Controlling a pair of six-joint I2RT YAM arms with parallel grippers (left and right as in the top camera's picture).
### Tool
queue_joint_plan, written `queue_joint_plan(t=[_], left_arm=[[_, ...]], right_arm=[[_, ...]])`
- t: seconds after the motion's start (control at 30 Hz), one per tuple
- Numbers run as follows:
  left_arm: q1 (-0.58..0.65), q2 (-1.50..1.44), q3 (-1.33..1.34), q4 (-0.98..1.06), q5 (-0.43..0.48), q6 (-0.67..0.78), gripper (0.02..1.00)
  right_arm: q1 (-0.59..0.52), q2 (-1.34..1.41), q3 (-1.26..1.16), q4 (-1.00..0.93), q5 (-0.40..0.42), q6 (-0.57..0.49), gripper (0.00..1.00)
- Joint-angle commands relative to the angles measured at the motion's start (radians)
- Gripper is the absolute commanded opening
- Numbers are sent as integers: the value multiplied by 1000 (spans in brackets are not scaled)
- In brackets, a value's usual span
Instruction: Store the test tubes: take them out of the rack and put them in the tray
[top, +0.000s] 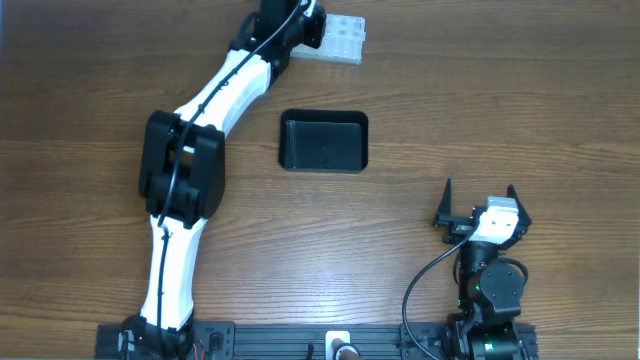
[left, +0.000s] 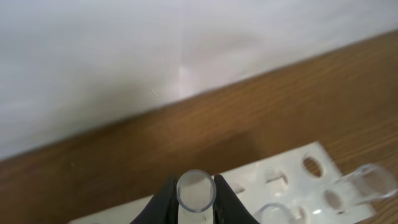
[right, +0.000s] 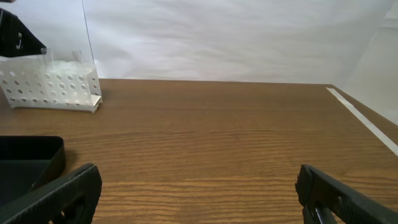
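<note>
The white test tube rack stands at the far edge of the table, and it also shows in the right wrist view and the left wrist view. My left gripper hovers over the rack, shut on a clear test tube whose open mouth faces the camera. Another clear tube stands tilted in the rack beside it. The black tray lies mid-table, nothing visible inside. My right gripper rests open near its base, far from the rack.
A white wall rises right behind the rack. The tray's corner shows close to my right gripper. Bare wooden table stretches to the right of the tray and the rack.
</note>
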Motion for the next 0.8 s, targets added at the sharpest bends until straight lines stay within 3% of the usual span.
queue_joint_plan(t=[0.03,0.27,0.6,0.8], left_arm=[[6,-225,11,27,-27,10,152],[3,-472,11,-131,-34,-94,139],[-14,-510,-38,-686,-73,-386,115],[-59,-470,-195,-729,-106,-544,102]], right_arm=[[-5,-7,-6,-1,12,-4,991],[-5,-7,-6,-1,12,-4,991],[-5,-7,-6,-1,12,-4,993],[-5,-7,-6,-1,12,-4,993]])
